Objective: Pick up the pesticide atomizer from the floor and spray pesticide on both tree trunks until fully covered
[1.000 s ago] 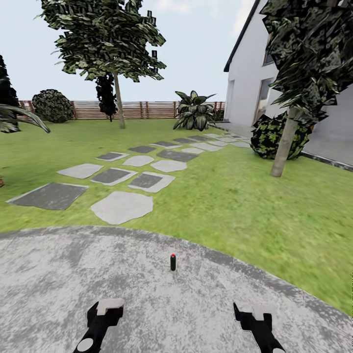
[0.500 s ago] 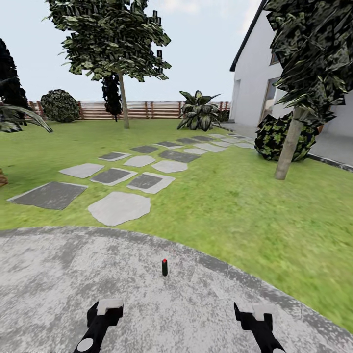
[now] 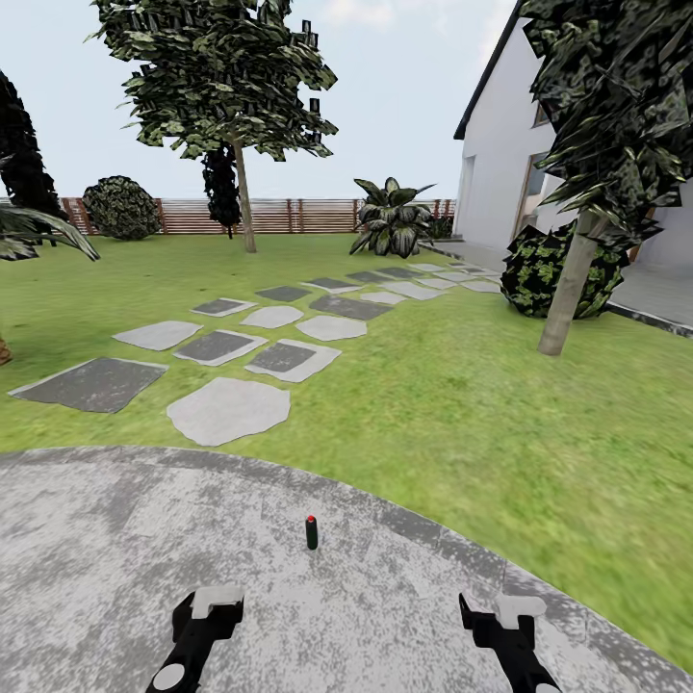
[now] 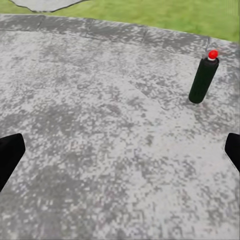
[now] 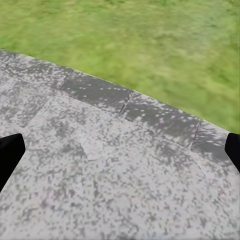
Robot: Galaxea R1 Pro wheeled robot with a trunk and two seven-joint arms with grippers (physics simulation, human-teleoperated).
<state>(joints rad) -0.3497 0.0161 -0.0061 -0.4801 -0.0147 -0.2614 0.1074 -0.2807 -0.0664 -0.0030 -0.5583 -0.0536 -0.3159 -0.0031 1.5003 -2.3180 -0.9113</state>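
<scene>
I'm in the approach step: the small dark-green cylindrical pesticide atomizer with its red cap (image 3: 311, 531) stands upright on the grey mottled paved patio (image 3: 96, 558), a little way in from its curved front edge where the green lawn (image 3: 462, 404) begins. My left pincer (image 3: 196, 628) and right pincer (image 3: 513, 628) hang low over the paving, both spread wide with nothing between the fingers, and the can sits ahead, between them, nearer the left. The left wrist view has the can off to one side, not centred. I judge the next move needs me closer, then the left pincer lined up on the can's body. The thick grey-brown tree trunk (image 3: 570, 286) waits across the lawn.
</scene>
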